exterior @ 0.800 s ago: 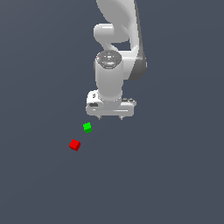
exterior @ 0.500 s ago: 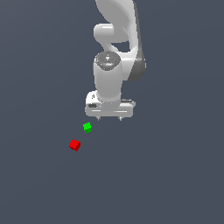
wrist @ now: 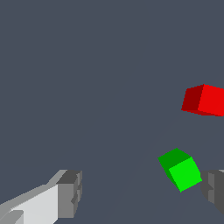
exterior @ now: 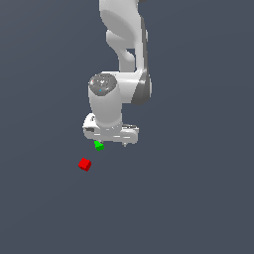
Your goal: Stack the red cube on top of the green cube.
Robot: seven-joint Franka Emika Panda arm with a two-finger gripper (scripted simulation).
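On flat grey counter (exterior: pixel 198 198), no edges in view: hand (exterior: pixel 110 140) spread wide, empty, matte grey pads (wrist: pixel 70 192). Glossy green cube (exterior: pixel 99 145) just beside one pad; red cube (exterior: pixel 85 164) near, apart.

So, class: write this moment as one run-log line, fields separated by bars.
phase: approach | gripper: open, empty | red cube: on floor, untouched | green cube: on floor, apart from red | stack: not done
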